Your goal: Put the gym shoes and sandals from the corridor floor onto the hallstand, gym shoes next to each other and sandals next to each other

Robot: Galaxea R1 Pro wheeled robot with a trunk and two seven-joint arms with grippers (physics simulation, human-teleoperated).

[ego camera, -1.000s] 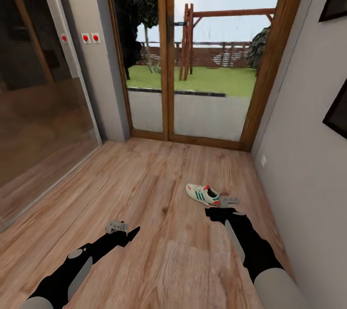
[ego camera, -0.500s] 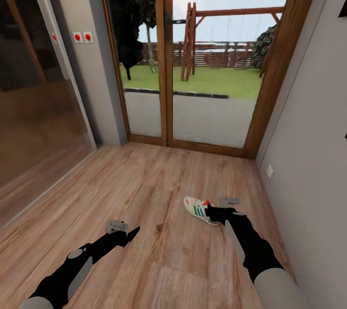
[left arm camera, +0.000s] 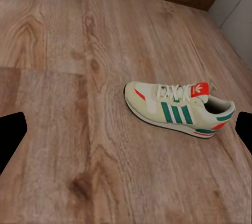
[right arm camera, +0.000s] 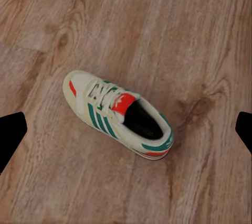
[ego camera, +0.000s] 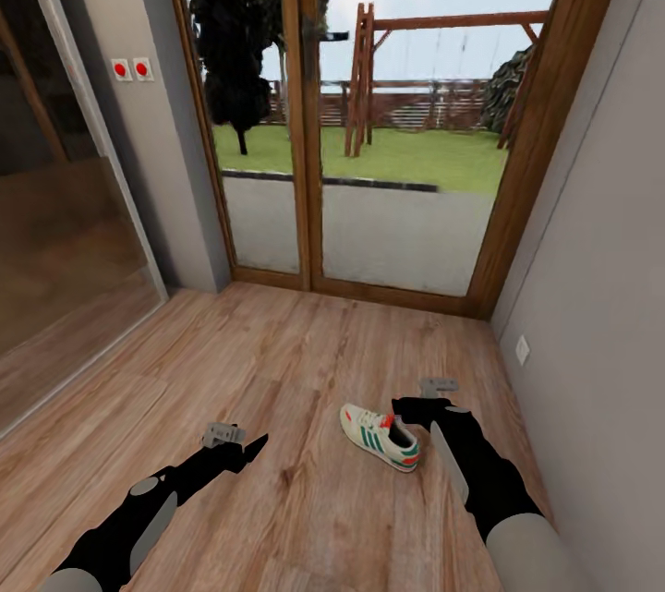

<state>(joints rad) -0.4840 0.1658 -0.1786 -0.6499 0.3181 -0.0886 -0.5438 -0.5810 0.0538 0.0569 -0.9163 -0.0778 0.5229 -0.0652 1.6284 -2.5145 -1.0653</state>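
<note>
Both end effectors hold nothing: the left end effector (ego camera: 242, 440) and the right end effector (ego camera: 423, 405) stand wide open above the floor (ego camera: 277, 361). One gym shoe (ego camera: 380, 436) lies just beside the right one. Since earlier, the view has advanced toward the glass door (ego camera: 388, 112).

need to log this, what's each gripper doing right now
Left gripper: open, empty.
Right gripper: open, empty, above the gym shoe.
</note>
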